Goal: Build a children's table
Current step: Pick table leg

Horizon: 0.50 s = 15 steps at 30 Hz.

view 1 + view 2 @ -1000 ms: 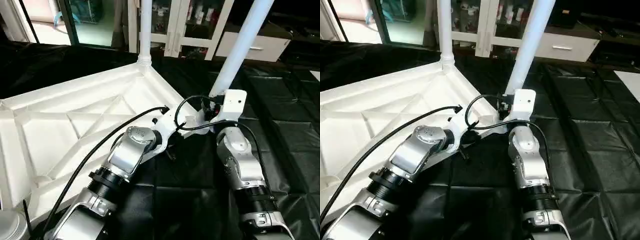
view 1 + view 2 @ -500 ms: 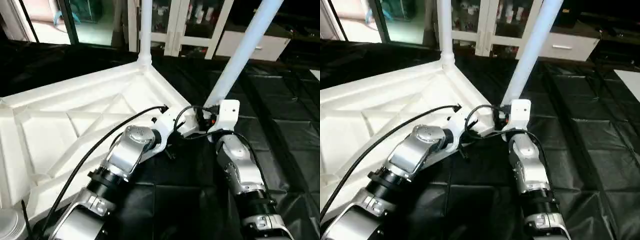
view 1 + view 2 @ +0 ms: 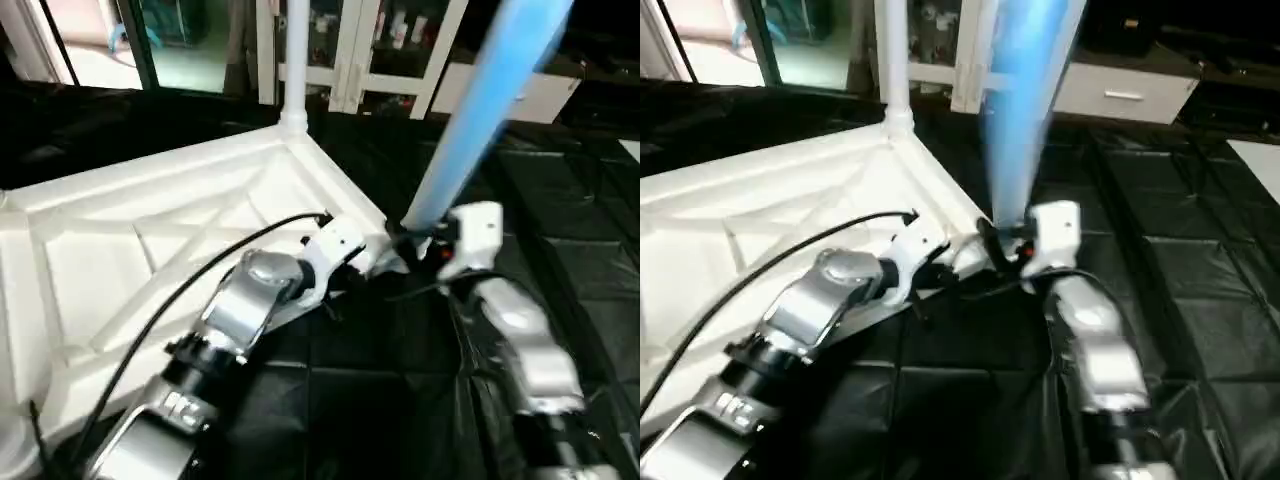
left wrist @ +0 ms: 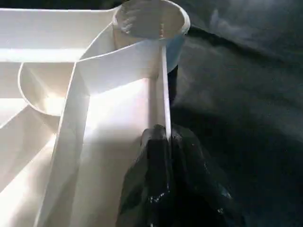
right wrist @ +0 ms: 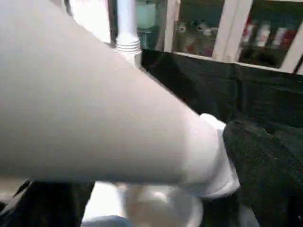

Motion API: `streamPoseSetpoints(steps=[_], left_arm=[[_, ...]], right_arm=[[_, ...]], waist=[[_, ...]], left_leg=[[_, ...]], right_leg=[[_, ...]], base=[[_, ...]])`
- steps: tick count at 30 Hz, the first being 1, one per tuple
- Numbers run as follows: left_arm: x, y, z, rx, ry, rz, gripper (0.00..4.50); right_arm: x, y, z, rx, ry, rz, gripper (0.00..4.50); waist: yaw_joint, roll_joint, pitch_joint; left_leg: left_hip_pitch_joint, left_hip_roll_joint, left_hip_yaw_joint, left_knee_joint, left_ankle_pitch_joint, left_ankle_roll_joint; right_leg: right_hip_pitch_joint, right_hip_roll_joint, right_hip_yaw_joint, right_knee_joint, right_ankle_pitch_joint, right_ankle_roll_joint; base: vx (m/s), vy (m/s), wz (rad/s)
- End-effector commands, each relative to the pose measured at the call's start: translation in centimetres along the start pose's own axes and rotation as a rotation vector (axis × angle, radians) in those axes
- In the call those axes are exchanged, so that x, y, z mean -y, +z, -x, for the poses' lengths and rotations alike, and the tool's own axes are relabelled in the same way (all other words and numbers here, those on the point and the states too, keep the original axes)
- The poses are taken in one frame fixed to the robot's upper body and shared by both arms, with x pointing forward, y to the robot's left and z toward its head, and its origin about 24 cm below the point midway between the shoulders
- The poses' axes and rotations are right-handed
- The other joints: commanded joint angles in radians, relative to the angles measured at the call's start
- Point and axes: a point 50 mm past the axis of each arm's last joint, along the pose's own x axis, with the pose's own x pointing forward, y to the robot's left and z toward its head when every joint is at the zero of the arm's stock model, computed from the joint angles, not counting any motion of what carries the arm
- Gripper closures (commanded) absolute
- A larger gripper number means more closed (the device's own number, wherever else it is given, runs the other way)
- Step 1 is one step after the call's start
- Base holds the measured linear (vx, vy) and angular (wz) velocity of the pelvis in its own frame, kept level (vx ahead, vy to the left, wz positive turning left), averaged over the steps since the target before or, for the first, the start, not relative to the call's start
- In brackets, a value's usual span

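Between the two black fingers of the left gripper (image 4: 165,142), which are pressed together on it, stands the thin raised rim of the white table top (image 3: 150,250); the top lies underside up on the black-sheeted work table (image 3: 590,270), its ribs spreading away to the left of that gripper; just beyond the left gripper's fingertips, along the same rim, sits the round corner socket (image 4: 151,21); a tilted white leg (image 3: 470,130) rises from that corner, leaning up and away to the right, its lower end at the socket, though whether it is fully seated cannot be told; the right gripper (image 3: 425,240) sits close beside the foot of this leg, just right of the left gripper, and whether its fingers are spread or closed cannot be told from the blurred views; in the right wrist view the leg crosses close in front of the camera, its end resting at the socket's rim; well beyond both grippers, at the far corner of the top, a second leg (image 3: 295,60) stands upright in its socket; behind it are white cabinets (image 3: 400,50) with glass doors.
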Motion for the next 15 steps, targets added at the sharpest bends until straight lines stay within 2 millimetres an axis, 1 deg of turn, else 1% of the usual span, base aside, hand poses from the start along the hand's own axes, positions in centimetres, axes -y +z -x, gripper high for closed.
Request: streamPoseSetpoints(steps=[1, 2, 4, 5, 6, 8, 9, 12, 14, 15], left_arm=[[0.6, 1.6, 0.2, 0.088, -0.037, -0.052, 4.5], [0.6, 1.5, 0.3, 0.087, -0.039, -0.051, 4.5], [0.6, 1.4, 0.3, 0.083, -0.042, -0.052, 4.5], [0.6, 1.3, 0.4, 0.079, -0.045, -0.052, 4.5], [0.7, 1.2, 0.4, 0.076, -0.048, -0.052, 4.5], [0.7, 1.0, 0.5, 0.074, -0.051, -0.052, 4.5], [0.7, 1.0, 0.5, 0.074, -0.052, -0.052, 4.5], [0.7, 1.0, 0.5, 0.073, -0.053, -0.053, 4.5], [0.7, 1.0, 0.6, 0.073, -0.052, -0.055, 4.5], [0.6, 1.0, 0.6, 0.072, -0.05, -0.056, 4.5]], right_arm=[[0.8, 0.6, 0.5, 0.017, -0.011, -0.018, 0.3], [1.2, 0.6, 0.7, 0.011, -0.021, -0.018, 0.3], [1.5, 0.5, 0.9, 0.003, -0.032, -0.011, 0.3], [1.6, 0.5, 1.0, 0.0, -0.032, -0.004, 0.3], [1.6, 0.4, 1.1, -0.002, -0.032, 0.0, 0.3], [1.4, 0.2, 1.4, -0.005, -0.026, -0.009, 0.3], [1.4, 0.1, 1.4, -0.006, -0.024, -0.01, 0.3], [1.1, 0.1, 1.5, 0.001, -0.015, -0.035, 0.3], [1.0, 0.1, 1.5, 0.007, -0.013, -0.043, 0.67], [1.0, 0.2, 1.5, 0.015, -0.01, -0.039, 0.67]], waist=[[0.002, -0.001, -0.067], [0.001, 0.002, -0.066], [0.001, 0.001, -0.066], [0.002, 0.002, -0.067], [0.001, 0.0, -0.067], [0.003, 0.001, -0.068], [0.004, 0.0, -0.069], [0.003, 0.0, -0.069], [0.004, 0.0, -0.069], [0.004, 0.001, -0.069]], left_leg=[[0.027, 0.068, -0.028, -0.063, -0.171, 0.065], [0.026, 0.068, -0.029, -0.064, -0.179, 0.059], [0.027, 0.067, -0.03, -0.064, -0.177, 0.053], [0.027, 0.068, -0.03, -0.063, -0.175, 0.052], [0.026, 0.067, -0.029, -0.063, -0.169, 0.055], [0.025, 0.067, -0.029, -0.062, -0.162, 0.059], [0.024, 0.067, -0.03, -0.061, -0.146, 0.067], [0.024, 0.067, -0.03, -0.061, -0.147, 0.072], [0.025, 0.067, -0.029, -0.061, -0.151, 0.072], [0.026, 0.068, -0.029, -0.061, -0.152, 0.07]], right_leg=[[0.042, -0.072, 0.044, -0.067, -0.176, -0.212], [0.042, -0.073, 0.044, -0.07, -0.191, -0.209], [0.041, -0.073, 0.044, -0.07, -0.199, -0.204], [0.041, -0.073, 0.044, -0.07, -0.193, -0.203], [0.041, -0.073, 0.044, -0.069, -0.188, -0.203], [0.042, -0.074, 0.044, -0.068, -0.179, -0.204], [0.043, -0.073, 0.043, -0.064, -0.155, -0.21], [0.043, -0.073, 0.042, -0.065, -0.156, -0.216], [0.042, -0.073, 0.043, -0.065, -0.163, -0.216], [0.041, -0.074, 0.043, -0.066, -0.167, -0.217]], base=[[0.0, 0.0, 0.0], [0.0, 0.0, 0.0], [0.0, 0.0, 0.0], [0.0, 0.0, 0.0], [0.0, 0.0, 0.0], [0.0, 0.0, 0.0], [0.0, 0.0, 0.0], [0.0, 0.0, 0.0], [0.0, 0.0, 0.0], [0.0, 0.0, 0.0]])
